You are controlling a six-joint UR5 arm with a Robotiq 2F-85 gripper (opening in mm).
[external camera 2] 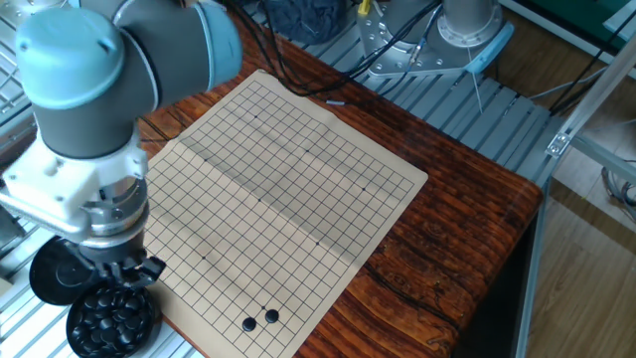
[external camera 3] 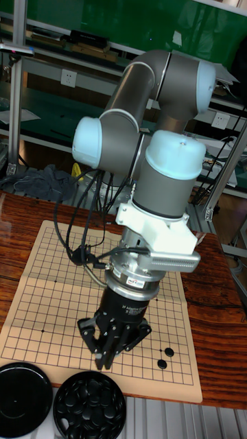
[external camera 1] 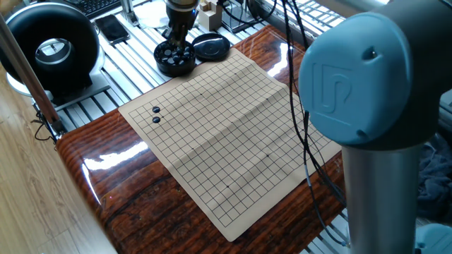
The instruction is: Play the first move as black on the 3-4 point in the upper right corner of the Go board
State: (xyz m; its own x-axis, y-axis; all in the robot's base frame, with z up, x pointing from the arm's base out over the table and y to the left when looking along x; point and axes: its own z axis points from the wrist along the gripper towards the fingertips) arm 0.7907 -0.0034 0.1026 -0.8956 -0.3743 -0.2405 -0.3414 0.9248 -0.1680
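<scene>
At the upper left of one fixed view I see a big black ring-shaped device (external camera 1: 51, 48) and a phone (external camera 1: 112, 28).

A robotics lab: metal shelving (external camera 3: 41, 41), aluminium framing (external camera 2: 556, 139), and cables (external camera 1: 304, 106) surround the wooden table (external camera 1: 127, 190).
</scene>
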